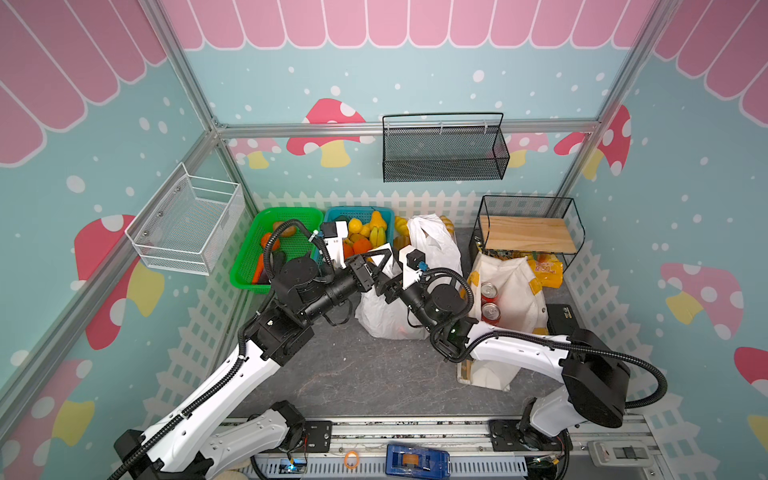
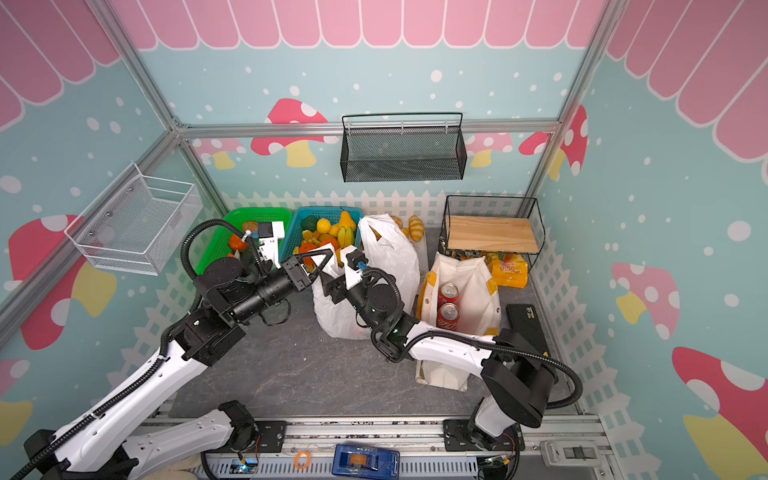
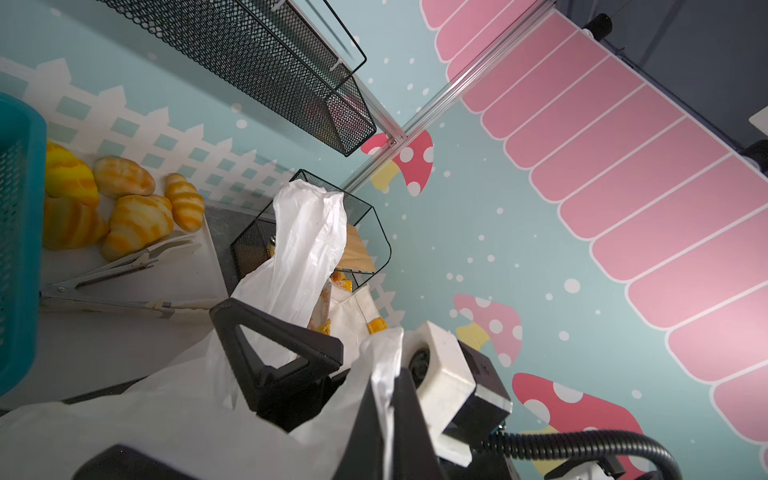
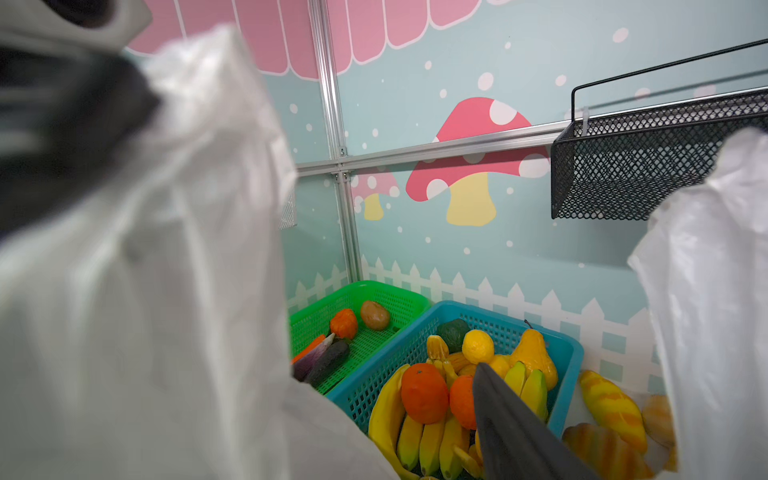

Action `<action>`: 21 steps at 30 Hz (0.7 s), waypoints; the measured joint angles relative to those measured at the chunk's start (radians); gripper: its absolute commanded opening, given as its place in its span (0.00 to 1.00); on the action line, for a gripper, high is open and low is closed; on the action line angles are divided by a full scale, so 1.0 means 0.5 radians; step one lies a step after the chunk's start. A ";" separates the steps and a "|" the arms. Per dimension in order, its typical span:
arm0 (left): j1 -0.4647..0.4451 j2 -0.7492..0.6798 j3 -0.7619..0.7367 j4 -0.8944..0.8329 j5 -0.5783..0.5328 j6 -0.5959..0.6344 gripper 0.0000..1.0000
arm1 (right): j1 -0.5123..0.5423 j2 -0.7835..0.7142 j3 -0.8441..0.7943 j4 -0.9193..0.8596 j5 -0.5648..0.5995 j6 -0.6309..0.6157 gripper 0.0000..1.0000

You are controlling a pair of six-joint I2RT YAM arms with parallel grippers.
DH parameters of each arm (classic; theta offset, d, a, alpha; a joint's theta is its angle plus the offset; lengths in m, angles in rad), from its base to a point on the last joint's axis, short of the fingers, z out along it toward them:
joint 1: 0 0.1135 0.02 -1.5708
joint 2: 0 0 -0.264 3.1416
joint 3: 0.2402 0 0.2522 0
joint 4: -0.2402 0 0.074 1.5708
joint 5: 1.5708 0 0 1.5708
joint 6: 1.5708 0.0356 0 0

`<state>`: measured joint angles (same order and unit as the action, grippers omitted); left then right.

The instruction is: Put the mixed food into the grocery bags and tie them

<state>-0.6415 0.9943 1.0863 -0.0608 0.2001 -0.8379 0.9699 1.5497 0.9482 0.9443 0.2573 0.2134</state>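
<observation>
Plastic bag (image 1: 432, 245) stands mid-table beside the tote (image 1: 519, 286), one handle pinched in my closed left gripper (image 1: 384, 257); my right gripper (image 1: 387, 286) gapes open at the film. Pulling before it bites could slip or tear the handle.

Arms converge at centre; left gripper (image 1: 383, 255) pinched closed, right gripper (image 1: 386, 286) jaws spread wide

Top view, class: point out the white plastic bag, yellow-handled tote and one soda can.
white plastic bag (image 1: 446, 252), in a top view, upper side.
yellow-handled tote (image 1: 519, 291), in a top view, white wall.
soda can (image 1: 491, 310), in a top view, silver lid.
</observation>
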 measured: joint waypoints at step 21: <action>0.082 -0.004 -0.043 0.058 -0.013 -0.153 0.00 | -0.001 -0.040 -0.249 -0.045 0.059 -0.160 0.74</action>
<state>-0.6003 0.9924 1.0645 -0.0319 0.1936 -0.9146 0.9695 1.5295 0.8238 0.9218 0.2867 0.1333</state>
